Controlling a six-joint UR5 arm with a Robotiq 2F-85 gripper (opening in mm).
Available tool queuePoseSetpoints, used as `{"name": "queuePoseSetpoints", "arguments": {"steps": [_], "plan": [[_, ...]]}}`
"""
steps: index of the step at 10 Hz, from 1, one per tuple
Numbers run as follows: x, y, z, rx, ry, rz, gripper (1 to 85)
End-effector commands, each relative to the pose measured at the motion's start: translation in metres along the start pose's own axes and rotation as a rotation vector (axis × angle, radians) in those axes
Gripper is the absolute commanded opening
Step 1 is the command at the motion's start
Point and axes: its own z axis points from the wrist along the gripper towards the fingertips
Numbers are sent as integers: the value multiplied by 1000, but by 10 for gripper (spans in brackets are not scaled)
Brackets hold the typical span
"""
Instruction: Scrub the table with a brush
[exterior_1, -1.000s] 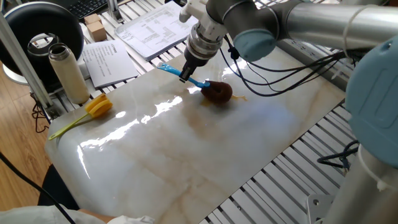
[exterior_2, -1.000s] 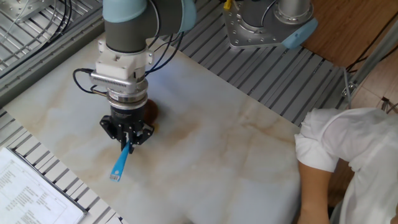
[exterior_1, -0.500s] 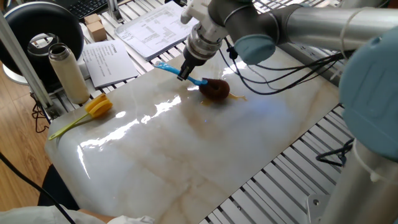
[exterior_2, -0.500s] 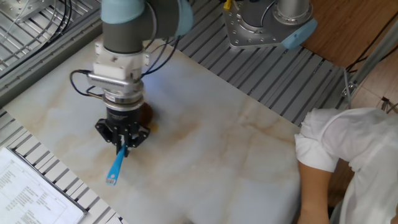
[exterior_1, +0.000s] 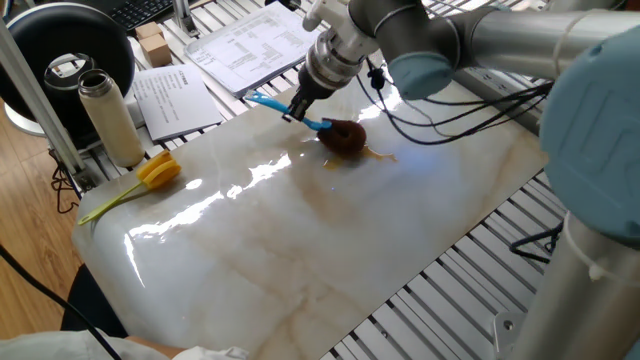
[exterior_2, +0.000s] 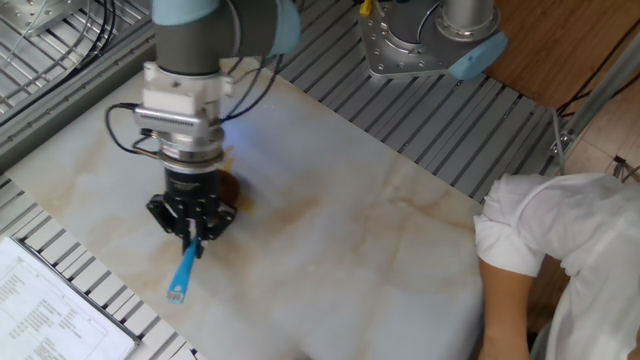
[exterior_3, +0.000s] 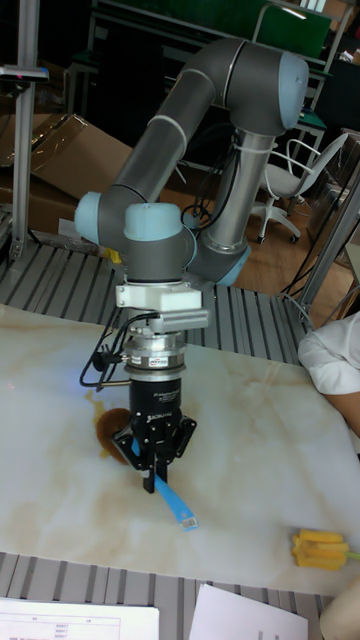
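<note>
1. One fixed view, taken from the left: a steel flask (exterior_1: 108, 115) stood off the slab, and a yellow sponge brush lay on the far-left corner of the table (exterior_1: 300, 250), well apart from the work.
2. Papers (exterior_1: 245, 45) sat beyond the far edge, just behind the blue handle's free end.
3. The gripper (exterior_1: 299, 106) had its fingers clamped on the handle of the brush (exterior_1: 340, 137), whose brown head rested on the slab by the amber stain (exterior_1: 378, 154).
4. Judged for scrubbing well: the head should stay pressed flat and sweep across the stain in short strokes, with the handle tilt kept steady so the bristles, not the plastic, meet the marble.
5. Rightward, cables (exterior_1: 450, 110) hung from the arm above the slab and might drag.
6. In the other fixed view, a person in white (exterior_2: 560, 250) leaned near the slab's edge, a limit on wide strokes that way.
</note>
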Motion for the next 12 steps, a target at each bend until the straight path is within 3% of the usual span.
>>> {"name": "queuePoseSetpoints", "arguments": {"steps": [1,3,5,8,10,12], "plan": [[-13,34,-3,0,-35,77,13],[-16,40,-14,22,-5,104,13],[0,6,-29,9,28,44,13],[35,-47,-40,2,2,-104,13],[30,-47,-28,-1,-52,-116,13],[19,-34,-15,-2,-72,-86,13]]}}
